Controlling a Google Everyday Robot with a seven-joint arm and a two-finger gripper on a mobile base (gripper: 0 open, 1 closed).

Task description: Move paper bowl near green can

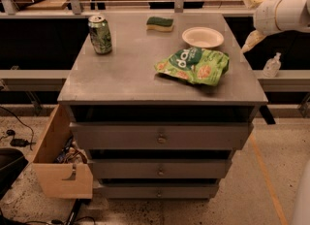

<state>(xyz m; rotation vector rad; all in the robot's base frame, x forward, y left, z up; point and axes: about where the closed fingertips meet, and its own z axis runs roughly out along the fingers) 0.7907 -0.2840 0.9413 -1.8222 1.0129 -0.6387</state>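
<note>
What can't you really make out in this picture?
All in the one camera view:
- The arm behind the pincer, which hangs open off the table's right side, beyond the bowl: cut off by the right edge.
- Lettering on the can: too small.
- Contents of the drawers: hidden by their shut fronts.
- Anything under the snack bag: covered by it.
</note>
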